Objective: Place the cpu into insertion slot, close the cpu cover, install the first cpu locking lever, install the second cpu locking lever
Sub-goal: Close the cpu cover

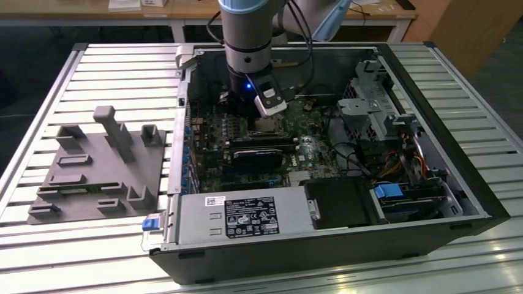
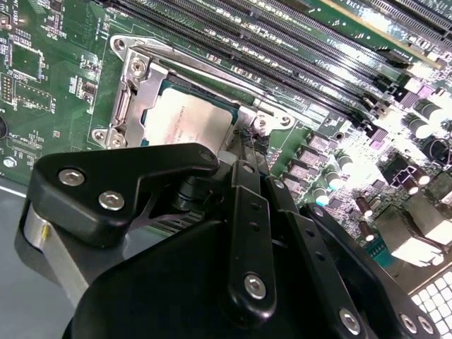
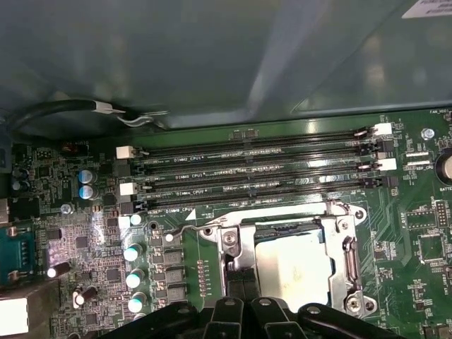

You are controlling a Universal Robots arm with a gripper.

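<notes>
The cpu (image 3: 296, 265) lies flat in the insertion slot (image 3: 353, 304) on the green motherboard, its dull silver top (image 2: 187, 123) showing. The cpu cover (image 3: 235, 240), a silver frame, lies down around the chip in both wrist views (image 2: 134, 92). A thin wire locking lever (image 3: 185, 229) sticks out past one corner of the slot, and a metal bar (image 2: 212, 67) runs along the side nearest the memory slots. My gripper (image 3: 240, 277) is shut, its narrow black fingertips at the slot's edge beside the cover (image 2: 248, 145). In the exterior view the gripper (image 1: 259, 119) reaches down inside the case.
The open computer case (image 1: 457, 184) lies on a slatted metal table. Memory slots (image 3: 261, 169) run beside the socket, and capacitors (image 3: 133, 279) stand near it. A black card (image 1: 261, 156), a power supply (image 1: 245, 217) and a drive cage (image 1: 376, 104) crowd the case. A grey fixture plate (image 1: 98, 165) sits at the exterior view's left.
</notes>
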